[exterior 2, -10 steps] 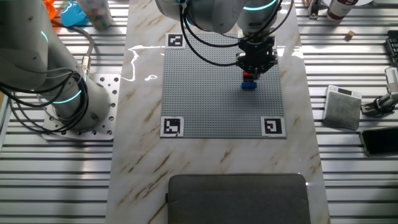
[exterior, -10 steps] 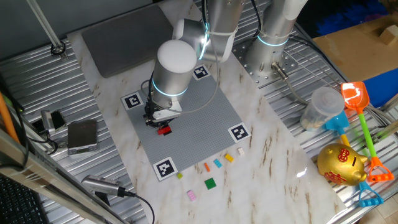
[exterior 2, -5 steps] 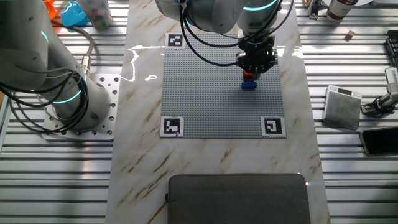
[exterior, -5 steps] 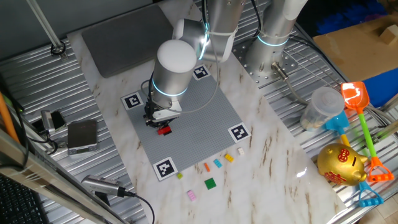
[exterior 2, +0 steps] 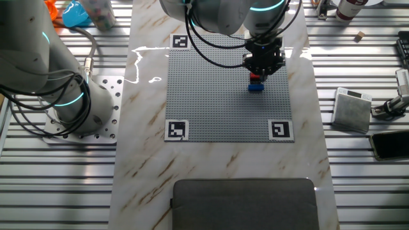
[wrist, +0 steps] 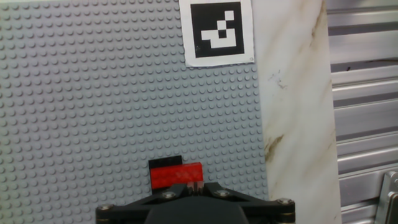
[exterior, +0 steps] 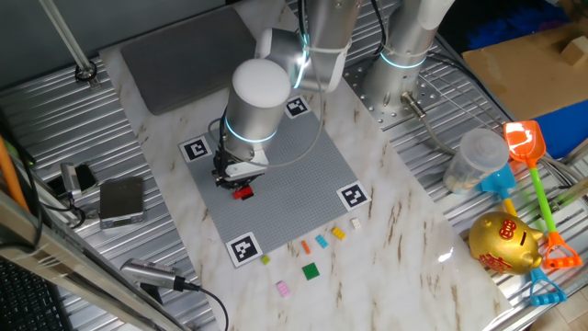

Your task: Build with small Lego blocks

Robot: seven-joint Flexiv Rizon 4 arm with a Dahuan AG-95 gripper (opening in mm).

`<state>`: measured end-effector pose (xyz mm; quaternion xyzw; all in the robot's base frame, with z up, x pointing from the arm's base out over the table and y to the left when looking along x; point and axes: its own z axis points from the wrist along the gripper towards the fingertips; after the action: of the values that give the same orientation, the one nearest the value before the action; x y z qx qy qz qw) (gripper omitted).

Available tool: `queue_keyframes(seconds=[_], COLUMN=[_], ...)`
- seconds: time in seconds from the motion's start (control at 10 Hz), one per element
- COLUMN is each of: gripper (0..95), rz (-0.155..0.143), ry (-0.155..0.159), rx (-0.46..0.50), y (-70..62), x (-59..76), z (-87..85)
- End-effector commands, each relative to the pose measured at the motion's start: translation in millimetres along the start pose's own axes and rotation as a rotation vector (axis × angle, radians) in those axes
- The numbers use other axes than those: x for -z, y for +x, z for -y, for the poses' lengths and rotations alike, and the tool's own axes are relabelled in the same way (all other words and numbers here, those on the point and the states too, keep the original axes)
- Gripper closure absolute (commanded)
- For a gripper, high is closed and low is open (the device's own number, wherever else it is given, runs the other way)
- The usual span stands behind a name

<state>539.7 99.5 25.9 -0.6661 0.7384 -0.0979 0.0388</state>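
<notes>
the claw [exterior: 237, 180] hung low over the grey baseplate [exterior: 294, 184] on the marble tabletop [exterior: 413, 267], directly above a small stack of bricks: a red brick [wrist: 178, 175] sitting over a black one [wrist: 165, 162] in the hand view, with a blue brick [exterior 2: 256, 87] showing at the bottom of the stack in the other fixed view. the fingertips seemed to meet just at the near edge of the red brick, but whether they were pinching it, pressing on it or already let go could not be told from these pictures. the red brick's long axis ran across the hand view, along the line in which the fingers open and close, and it lay just ahead of the tips, towards the black-and-white marker [wrist: 216, 31] at the plate's corner. the remaining loose bricks [exterior: 312, 257] lay well apart, on the tabletop beyond the plate's edge, among them a green one [exterior: 311, 270] and a pink one [exterior: 283, 289]. any next pick would likely mean lifting clear and travelling that way.
</notes>
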Motion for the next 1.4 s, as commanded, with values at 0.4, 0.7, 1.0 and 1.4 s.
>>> queue_keyframes(seconds=[0.4,0.7,1.0,1.4], gripper=[95.0,95.0,95.0,95.0], rz=[-0.003,0.003,0.018,0.022], ry=[0.0,0.0,-0.003,-0.004], rx=[0.003,0.026,-0.006,-0.011], y=[-1.0,9.6,12.5,13.1], x=[0.9,3.8,2.6,0.9], z=[1.6,3.3,-0.5,-6.9])
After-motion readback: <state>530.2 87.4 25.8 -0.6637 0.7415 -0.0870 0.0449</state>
